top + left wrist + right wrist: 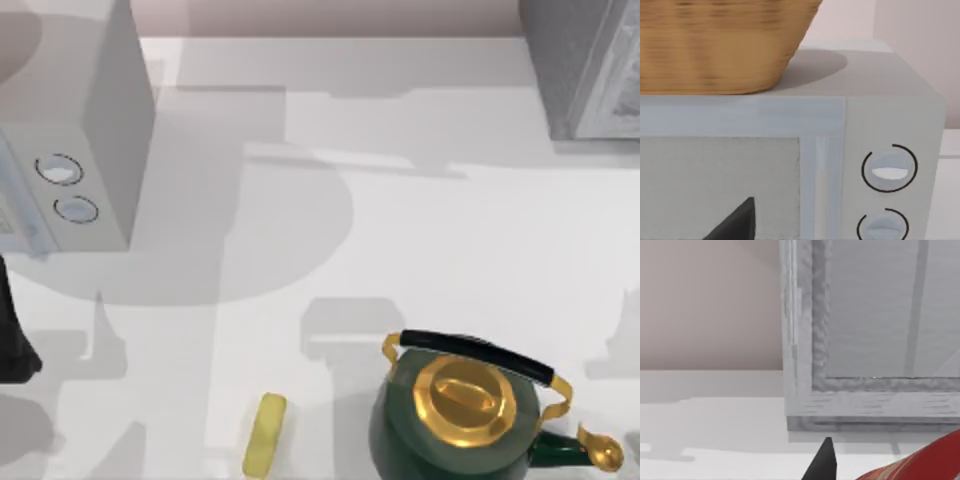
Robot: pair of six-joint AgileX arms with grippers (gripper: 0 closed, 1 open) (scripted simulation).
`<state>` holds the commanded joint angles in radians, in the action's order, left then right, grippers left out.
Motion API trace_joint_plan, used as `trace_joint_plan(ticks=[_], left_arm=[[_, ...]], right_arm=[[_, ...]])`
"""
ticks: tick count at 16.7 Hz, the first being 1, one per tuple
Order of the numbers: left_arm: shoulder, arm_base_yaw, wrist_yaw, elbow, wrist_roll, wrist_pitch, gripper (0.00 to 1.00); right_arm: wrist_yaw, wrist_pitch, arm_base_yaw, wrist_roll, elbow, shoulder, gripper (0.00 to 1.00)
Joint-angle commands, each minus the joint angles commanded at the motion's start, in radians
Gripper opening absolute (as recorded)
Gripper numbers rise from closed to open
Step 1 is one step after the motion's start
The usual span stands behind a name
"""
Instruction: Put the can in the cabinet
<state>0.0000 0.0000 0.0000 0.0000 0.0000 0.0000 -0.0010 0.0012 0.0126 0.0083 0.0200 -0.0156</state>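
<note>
The can shows as a red curved body with a pale stripe, tilted and very close to the right wrist camera. My right gripper is shut on it, with one dark fingertip beside it. Straight ahead stands the grey cabinet, its framed front panel facing the gripper a short way off. From above, the cabinet stands at the table's far right corner. My left arm hangs at the left edge, one dark fingertip in front of the microwave door.
A grey microwave with two round knobs stands at the far left, and a wicker basket sits on top of it. A green kettle with gold lid and black handle stands front right. A yellow oblong block lies to its left.
</note>
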Motion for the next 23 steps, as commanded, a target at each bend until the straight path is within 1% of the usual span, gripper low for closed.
trace_joint_plan(ticks=[7, 9, 11, 15, 20, 23], left_arm=[[0.000, 0.000, 0.000, 0.000, 0.000, 0.000, 1.00], [0.000, 0.000, 0.000, 0.000, 0.000, 0.000, 1.00], [0.000, 0.000, 0.000, 0.000, 0.000, 0.000, 1.00], [0.000, 0.000, 0.000, 0.000, 0.000, 0.000, 1.00], [0.000, 0.000, 0.000, 0.000, 0.000, 0.000, 1.00], [0.000, 0.000, 0.000, 0.000, 0.000, 0.000, 1.00]], right_arm=[[0.001, -0.002, -0.009, -0.006, -0.020, 0.011, 0.00], [0.007, -0.013, -0.006, -0.006, 0.012, -0.017, 0.00], [0.019, -0.037, 0.001, -0.007, 0.086, -0.082, 0.00], [0.059, -0.110, 0.024, -0.002, 0.358, -0.310, 0.00], [0.117, -0.217, 0.067, 0.015, 0.872, -0.664, 0.00], [0.146, -0.280, 0.097, 0.022, 1.144, -0.869, 0.00]])
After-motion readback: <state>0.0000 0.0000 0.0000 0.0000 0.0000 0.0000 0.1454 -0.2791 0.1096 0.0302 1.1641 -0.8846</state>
